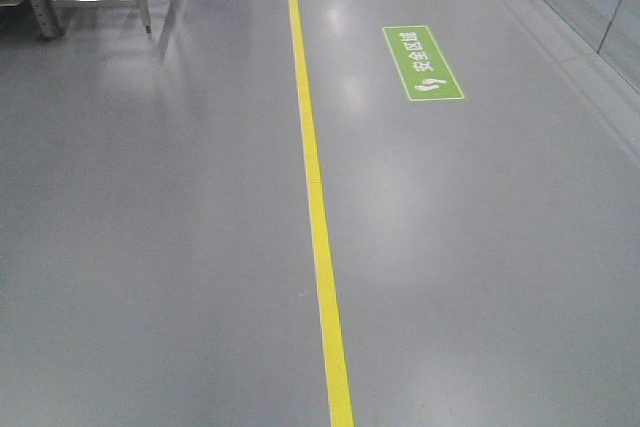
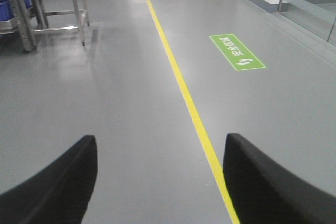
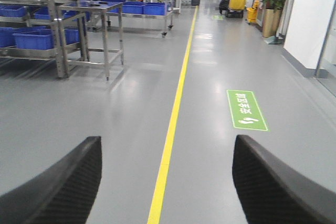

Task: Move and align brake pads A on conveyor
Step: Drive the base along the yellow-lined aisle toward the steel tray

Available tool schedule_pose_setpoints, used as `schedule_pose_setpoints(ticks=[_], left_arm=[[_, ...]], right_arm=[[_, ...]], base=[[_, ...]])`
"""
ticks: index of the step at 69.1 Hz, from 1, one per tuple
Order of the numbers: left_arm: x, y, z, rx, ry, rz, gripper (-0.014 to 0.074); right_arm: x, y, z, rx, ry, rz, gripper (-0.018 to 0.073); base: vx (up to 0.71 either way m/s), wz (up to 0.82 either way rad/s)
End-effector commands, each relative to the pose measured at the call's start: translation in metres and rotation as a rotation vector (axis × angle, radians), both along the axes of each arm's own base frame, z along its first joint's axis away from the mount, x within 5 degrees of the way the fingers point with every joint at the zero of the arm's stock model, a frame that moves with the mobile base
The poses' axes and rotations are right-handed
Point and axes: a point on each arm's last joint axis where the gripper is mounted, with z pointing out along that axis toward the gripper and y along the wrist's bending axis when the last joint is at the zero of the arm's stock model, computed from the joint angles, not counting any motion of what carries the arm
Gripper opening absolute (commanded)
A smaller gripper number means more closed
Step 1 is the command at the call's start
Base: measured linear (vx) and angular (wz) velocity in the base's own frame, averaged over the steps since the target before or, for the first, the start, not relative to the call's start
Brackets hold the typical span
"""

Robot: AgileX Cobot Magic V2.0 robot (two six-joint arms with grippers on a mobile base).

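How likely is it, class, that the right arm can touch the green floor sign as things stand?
Probably not. Nothing blocks the open right gripper, but the green floor sign lies well ahead across grey floor, seemingly beyond reach.

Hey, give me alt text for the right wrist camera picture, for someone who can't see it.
The right hand, open and empty, points down a grey floor split by a yellow line. A green floor sign lies right of the line; steel racks with blue bins stand at left.
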Motion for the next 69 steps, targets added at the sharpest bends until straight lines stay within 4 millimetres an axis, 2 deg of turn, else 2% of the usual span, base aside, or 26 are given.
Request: schedule_pose_setpoints(ticks=[1,28,69], left_arm=[[0.0018,-0.0006,0.0129,-0.013,-0.080,-0.006,0.0481],[0.0018,-0.0006,0.0129,-0.013,-0.080,-0.006,0.0481],[0.0018,-0.0006,0.0129,-0.013,-0.080,-0.006,0.0481]], right_arm=[[0.0000,-0.0017,0.0139,0.005,-0.082,-0.021,0.0496],[0.0000,-0.0017,0.0139,0.005,-0.082,-0.021,0.0496],[0.0000,-0.0017,0.0139,0.005,-0.082,-0.021,0.0496]], base=[[0.25,-0.24],[0.38,0.04],[0.56,0.09]])
